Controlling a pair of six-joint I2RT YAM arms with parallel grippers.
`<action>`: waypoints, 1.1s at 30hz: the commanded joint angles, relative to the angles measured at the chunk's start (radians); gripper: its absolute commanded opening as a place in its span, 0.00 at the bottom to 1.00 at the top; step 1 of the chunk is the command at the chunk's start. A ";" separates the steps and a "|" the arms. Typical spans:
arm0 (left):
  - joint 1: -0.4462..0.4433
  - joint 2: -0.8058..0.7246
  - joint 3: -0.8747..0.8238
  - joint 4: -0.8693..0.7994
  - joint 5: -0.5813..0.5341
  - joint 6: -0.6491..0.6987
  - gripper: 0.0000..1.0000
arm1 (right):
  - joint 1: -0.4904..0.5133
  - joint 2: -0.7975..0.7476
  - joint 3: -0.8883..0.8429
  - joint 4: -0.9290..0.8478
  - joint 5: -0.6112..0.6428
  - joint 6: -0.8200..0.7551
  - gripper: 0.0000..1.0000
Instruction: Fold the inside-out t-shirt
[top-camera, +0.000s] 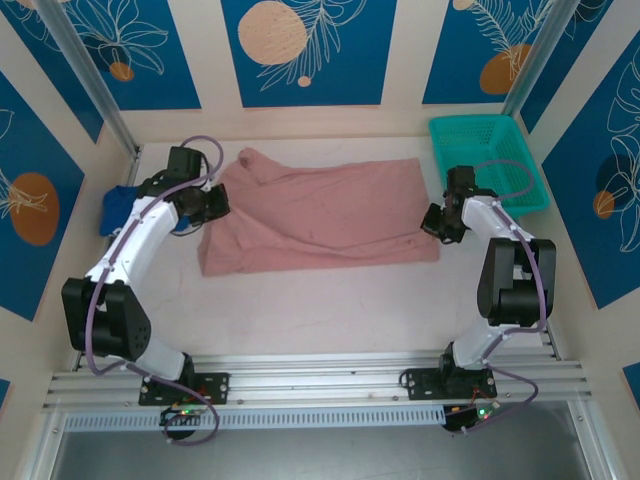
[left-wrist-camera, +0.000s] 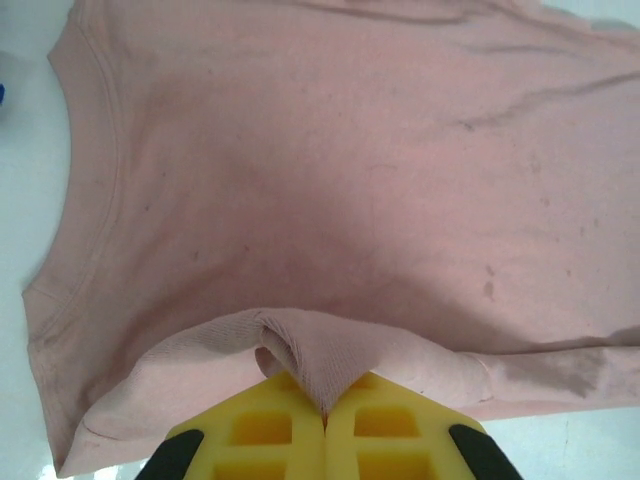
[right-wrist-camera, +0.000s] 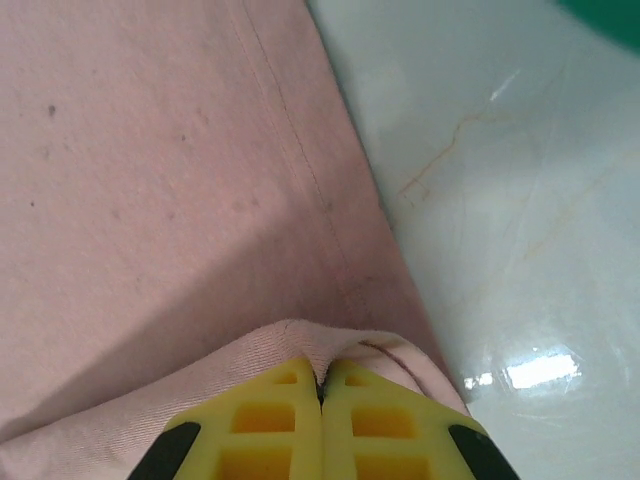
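Left gripper (left-wrist-camera: 323, 415) is clamped shut on a pinched fold of the dusty-pink t-shirt (top-camera: 320, 215) at its left edge. Right gripper (right-wrist-camera: 321, 380) likewise pinches a fold of fabric near the hem at the shirt's right edge. The shirt lies spread across the middle of the white table (top-camera: 330, 310), with a teal basket (top-camera: 480, 122) at upper right and a blue garment (top-camera: 116, 208) at far left.

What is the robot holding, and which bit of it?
Both pinch the pink t-shirt: the left end effector a bunched edge at its left end, the right end effector the hemmed right edge.
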 joint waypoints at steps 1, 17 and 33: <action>0.025 0.027 0.044 0.015 0.016 0.033 0.00 | 0.003 0.019 0.030 -0.004 0.023 -0.019 0.06; 0.042 0.151 0.156 0.031 0.045 0.039 0.00 | 0.021 0.063 0.066 -0.003 0.044 -0.019 0.05; 0.051 0.411 0.307 0.060 -0.036 0.042 0.00 | 0.041 0.219 0.233 -0.002 0.158 -0.012 0.14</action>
